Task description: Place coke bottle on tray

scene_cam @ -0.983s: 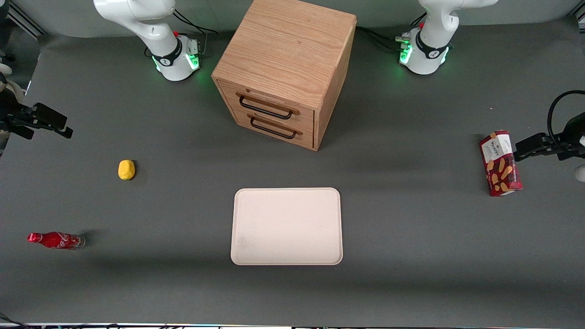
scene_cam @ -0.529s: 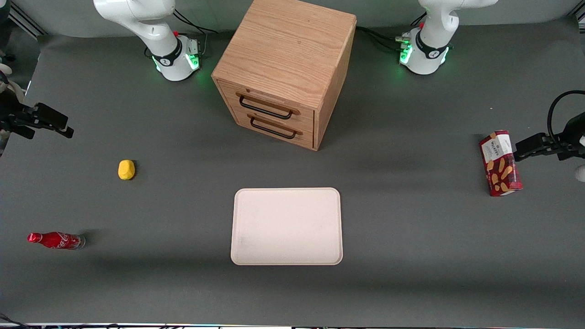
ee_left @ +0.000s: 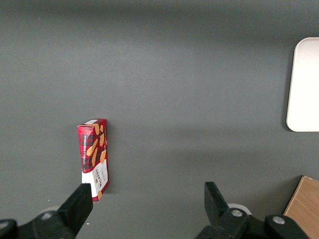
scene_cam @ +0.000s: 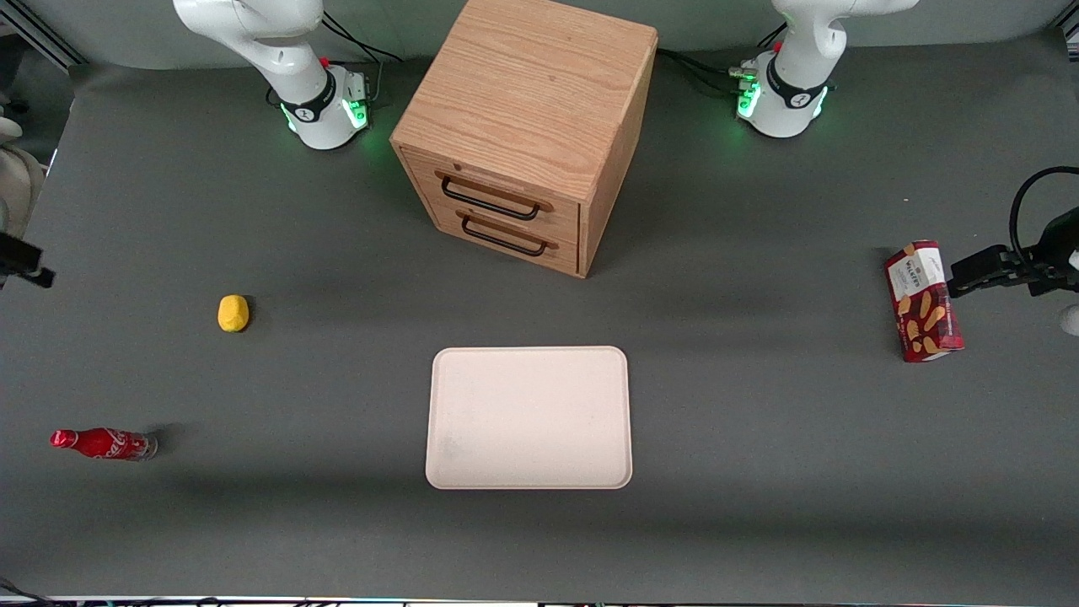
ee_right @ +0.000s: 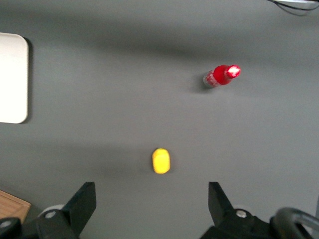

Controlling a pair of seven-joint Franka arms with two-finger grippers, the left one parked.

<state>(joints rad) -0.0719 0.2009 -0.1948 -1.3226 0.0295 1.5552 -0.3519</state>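
Coke bottle point(scene_cam: 103, 443) is sitting on the grey tabletop point(scene_cam: 759, 438) toward the working arm's end, well apart from the tray point(scene_cam: 528, 417), and nothing is touching it; from the front it is appearing stretched sideways with its red cap pointing away from the tray, while in the right wrist view the same bottle point(ee_right: 221, 76) is showing its cap and silvery base from above, so whether it is standing or lying is not something I can tell; a small yellow lump point(scene_cam: 233, 313) is resting farther from the front camera than the bottle, and it point(ee_right: 161, 161) is lying between the bottle and the jaws in the wrist view; the tray is lying flat near the middle of the tabletop, in front of the wooden drawer cabinet point(scene_cam: 527, 126), whose two drawers are showing dark handles; the right arm's gripper point(ee_right: 152, 204) is hanging above the tabletop with its jaws standing wide apart and holding nothing; a red biscuit box point(scene_cam: 923, 301) is lying toward the parked arm's end.
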